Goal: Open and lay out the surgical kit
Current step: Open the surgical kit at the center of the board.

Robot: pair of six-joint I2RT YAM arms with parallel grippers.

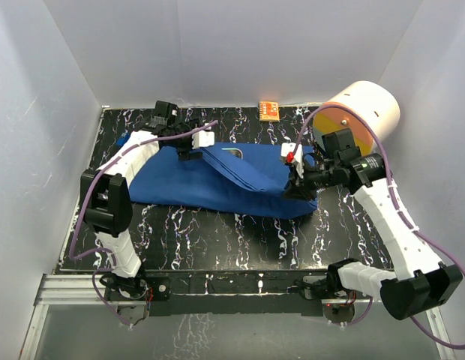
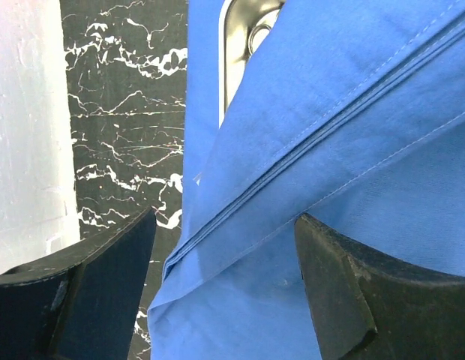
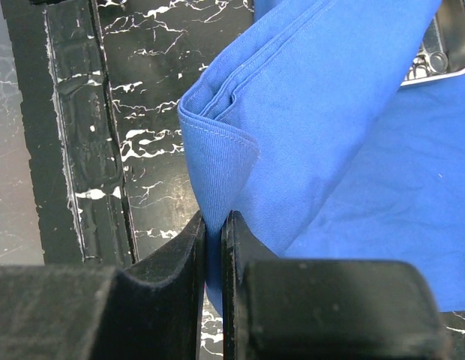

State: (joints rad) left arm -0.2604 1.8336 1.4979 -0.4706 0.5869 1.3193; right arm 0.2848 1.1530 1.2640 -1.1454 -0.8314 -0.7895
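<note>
The royal-blue cloth wrap (image 1: 217,184) of the surgical kit lies across the black marbled table, partly folded over itself. A corner of the shiny steel tray (image 1: 234,154) shows through a gap; it also shows in the left wrist view (image 2: 244,45) and the right wrist view (image 3: 442,52). My left gripper (image 1: 189,154) is open over the wrap's far left part, its jaws straddling a folded hem (image 2: 240,217) without gripping it. My right gripper (image 1: 295,182) is shut on a fold of the wrap (image 3: 217,172) at its right end. Forceps, clamps and packets are hidden.
A big white-and-orange cylinder (image 1: 360,112) lies at the back right, close behind my right arm. A small orange box (image 1: 269,109) sits at the back edge. White walls enclose the table on three sides. The table's front rail (image 1: 240,289) runs along the near edge.
</note>
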